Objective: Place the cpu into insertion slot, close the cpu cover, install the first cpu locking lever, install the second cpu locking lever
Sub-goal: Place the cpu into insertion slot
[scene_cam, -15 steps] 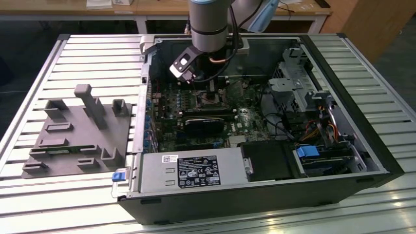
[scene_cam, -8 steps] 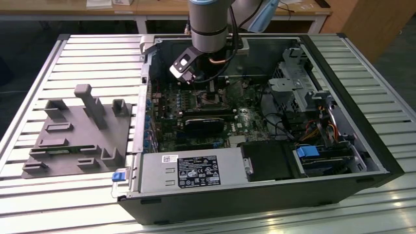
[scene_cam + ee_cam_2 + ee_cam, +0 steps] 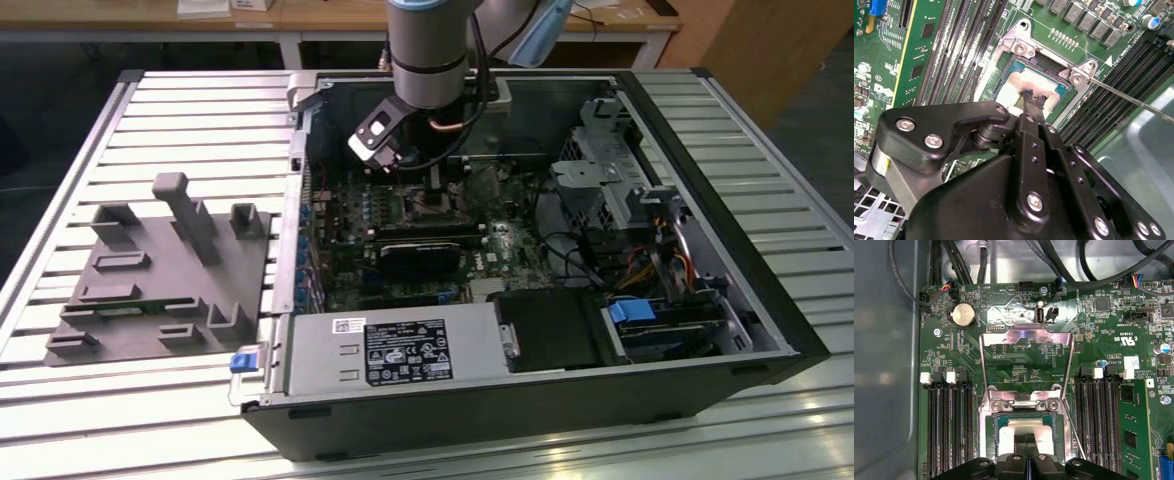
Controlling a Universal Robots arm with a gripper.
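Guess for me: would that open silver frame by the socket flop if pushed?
Probably not floppy: the cpu cover is a thin metal frame, likely stiff yet light. Seemingly hinged at the insertion slot, it would likely swing rather than slide.

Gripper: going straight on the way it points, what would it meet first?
The cpu, lying in the insertion slot. The gripper tips look at or just above its metal top, though depth is unclear. The cpu cover stands open, off that line.
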